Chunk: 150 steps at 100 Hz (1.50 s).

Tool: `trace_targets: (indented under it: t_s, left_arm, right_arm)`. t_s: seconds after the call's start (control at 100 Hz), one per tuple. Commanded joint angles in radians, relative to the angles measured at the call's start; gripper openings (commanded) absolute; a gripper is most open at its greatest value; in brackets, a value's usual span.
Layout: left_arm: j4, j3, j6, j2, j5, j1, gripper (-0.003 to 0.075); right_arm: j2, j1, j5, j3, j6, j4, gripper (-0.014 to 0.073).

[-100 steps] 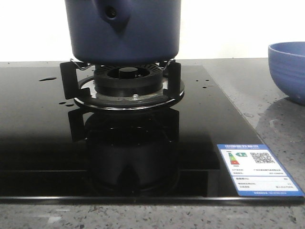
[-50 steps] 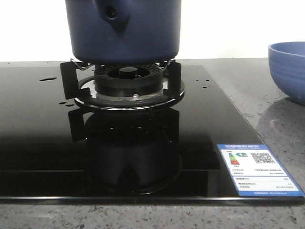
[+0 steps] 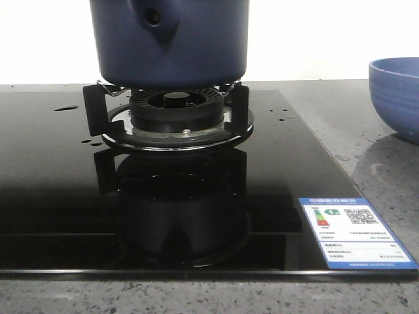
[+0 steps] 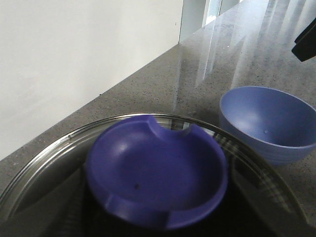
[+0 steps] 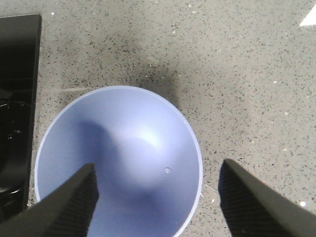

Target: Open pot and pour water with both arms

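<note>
— So where did the pot (image 3: 169, 42) stand?

— At the upper middle of the front view, upright on the black burner grate (image 3: 169, 114) of the glossy black stove top (image 3: 59, 196). Its body was matte navy, a wide cylinder, with the pointed handle bracket and its round hole facing the camera. Its top was cut off by the frame.

— And the lid?

— In the left wrist view a clear glass lid (image 4: 44, 163) with a rounded blue knob (image 4: 158, 173) filled the lower half of the frame. My guess is the left arm was nearest it, poised right above. That gripper's fingers showed dark and blurred, apart on either side of the knob.

— The right arm?

— The right gripper (image 5: 158, 197) hung with its dark ribbed fingers (image 5: 69, 202) wide apart, holding nothing, directly over the lighter blue bowl (image 5: 118, 163). The bowl sat on the speckled grey counter (image 5: 247, 74), at the right edge of the front view, well apart from the pot.

— Any water?

— Only small shiny drops of water (image 3: 65, 108) on the stove top at the left, plus a few specks on the right side. A single bead showed inside the bowl.

— What did the next move hinge on?

— I judged it to be the lid coming straight up off the pot, along the pot's vertical axis.
</note>
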Motion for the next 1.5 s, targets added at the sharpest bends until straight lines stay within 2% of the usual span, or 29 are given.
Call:
trace_targets:
  t_s: [0.0,1.25,1.35,1.49]
  left_arm:
    - [-0.043,-0.034,-0.004,-0.048,0.032,0.002,0.0390]
    - [-0.057,-0.034,-0.007,-0.054,0.040,0.023,0.0391]
    - [-0.057,-0.034,-0.007,-0.054,0.042,0.023,0.0431]
    - [-0.059,-0.034,-0.009,-0.054,0.042,0.023,0.0566]
  right_arm:
    - [-0.031,-0.007,-0.049,-0.033,-0.011,0.018,0.0468]
    - [-0.031,-0.007,-0.047,-0.031,-0.011,0.023,0.0468]
    - [-0.031,-0.007,-0.047,-0.031,-0.011,0.023,0.0468]
    - [-0.031,-0.007,-0.047,-0.031,-0.011,0.023,0.0468]
